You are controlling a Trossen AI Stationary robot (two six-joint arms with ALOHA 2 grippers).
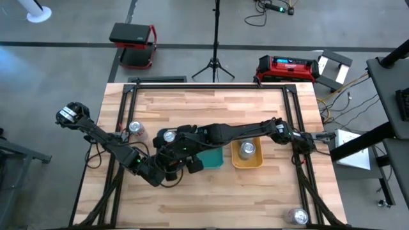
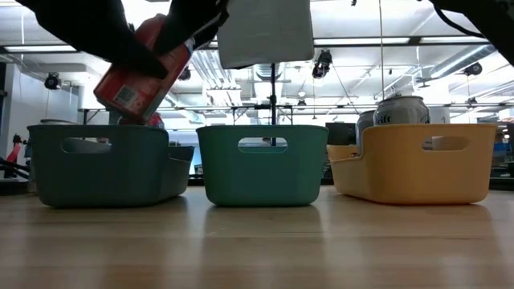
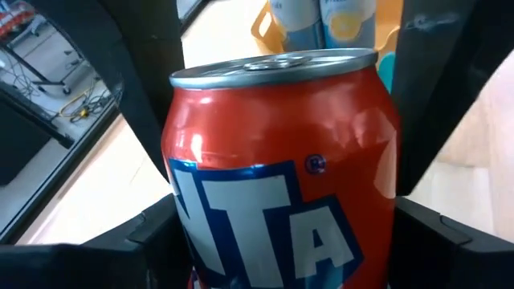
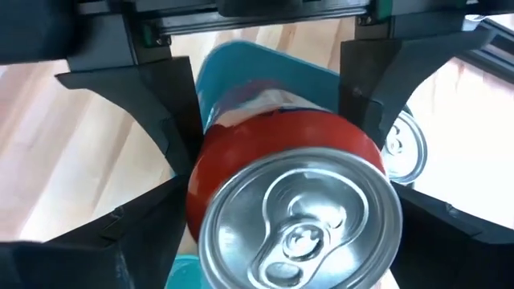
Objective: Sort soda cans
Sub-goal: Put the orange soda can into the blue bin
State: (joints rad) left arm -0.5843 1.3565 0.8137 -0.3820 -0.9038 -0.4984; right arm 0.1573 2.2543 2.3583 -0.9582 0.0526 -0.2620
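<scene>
Red soda can (image 3: 281,168) clamped between left claw (image 3: 281,241) fingers, tilted

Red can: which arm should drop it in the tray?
Probably right: left gripper and right gripper both clasp the red can, but the right arm lies nearer the teal tray.

"NTA" on red can (image 3: 281,177)

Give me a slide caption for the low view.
Tilted red soda can held above the left teal tray.
</scene>
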